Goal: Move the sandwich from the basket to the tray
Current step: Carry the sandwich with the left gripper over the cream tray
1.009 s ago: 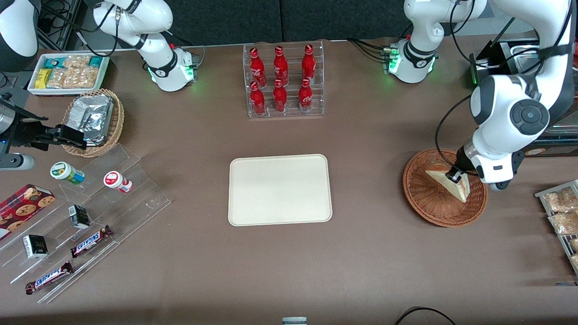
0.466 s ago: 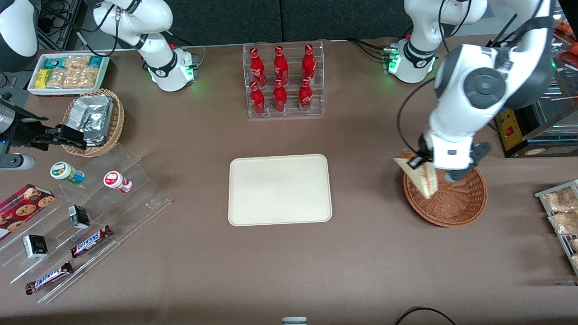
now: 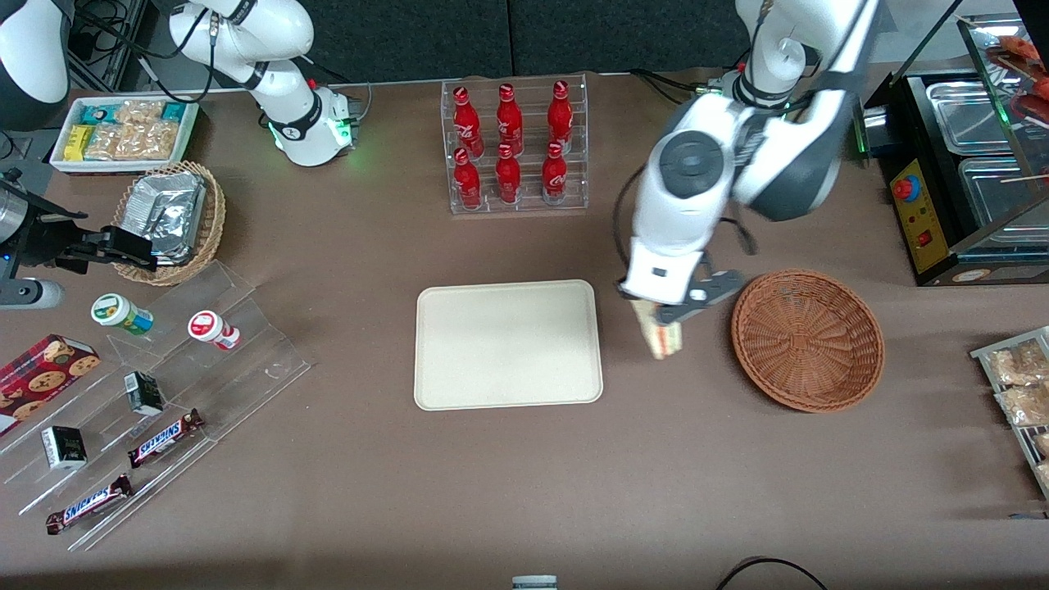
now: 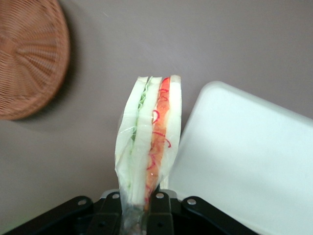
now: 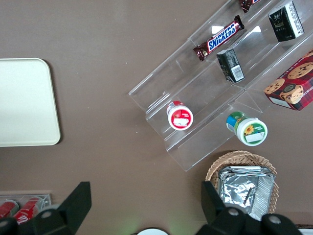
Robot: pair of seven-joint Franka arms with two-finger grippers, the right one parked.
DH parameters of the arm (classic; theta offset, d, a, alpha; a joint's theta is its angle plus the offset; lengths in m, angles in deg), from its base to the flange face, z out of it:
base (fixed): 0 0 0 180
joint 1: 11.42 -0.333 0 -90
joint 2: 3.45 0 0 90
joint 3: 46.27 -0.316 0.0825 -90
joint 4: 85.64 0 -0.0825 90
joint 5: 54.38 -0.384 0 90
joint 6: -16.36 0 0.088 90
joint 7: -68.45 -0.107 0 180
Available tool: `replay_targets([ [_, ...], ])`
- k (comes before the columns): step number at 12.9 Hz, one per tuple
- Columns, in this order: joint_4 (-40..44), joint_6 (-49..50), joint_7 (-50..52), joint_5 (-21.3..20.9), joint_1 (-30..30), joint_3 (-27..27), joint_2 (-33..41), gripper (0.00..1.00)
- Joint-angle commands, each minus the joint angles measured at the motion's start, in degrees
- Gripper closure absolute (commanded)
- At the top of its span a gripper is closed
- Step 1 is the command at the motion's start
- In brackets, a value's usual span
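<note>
Gripper [image 3: 656, 315] clamping plastic-wrapped sandwich wedge [image 4: 146, 142], between wicker basket [image 3: 807, 340], smooth tray [image 3: 508, 344]

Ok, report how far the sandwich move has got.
Done: the shallow reddish-brown wicker basket is empty. In hand: the left arm's claw grips the triangular white-bread sandwich above the table between basket and flat cream plastic tray. Left: reach the tray and release.

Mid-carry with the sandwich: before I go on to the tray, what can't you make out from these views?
- Front view: the gripper, between basket and tray, sits under the arm's wrist; only part of the sandwich shows.
- Left wrist view: the sandwich's gripped end is lost between the fingers; how deep the grip goes is unclear.
- Sandwich's height above the table: no view settles it.
- Tray is cut off by the edge in both wrist views.
</note>
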Motion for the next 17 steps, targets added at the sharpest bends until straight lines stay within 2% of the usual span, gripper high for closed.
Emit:
replay_targets([
  [1,4.42,-2.85,2.12,0.08,4.00,-0.92,-6.09,1.00],
  [7,16.80,-7.17,3.37,-0.54,8.49,-0.92,-20.50,1.00],
  [12,17.17,-12.10,2.66,-1.24,11.83,-1.09,-24.73,1.00],
  [14,16.82,-13.15,2.66,-4.22,13.23,-1.01,-26.05,1.00],
  [17,16.64,-14.56,2.31,-5.37,13.41,-1.01,-27.29,1.00],
])
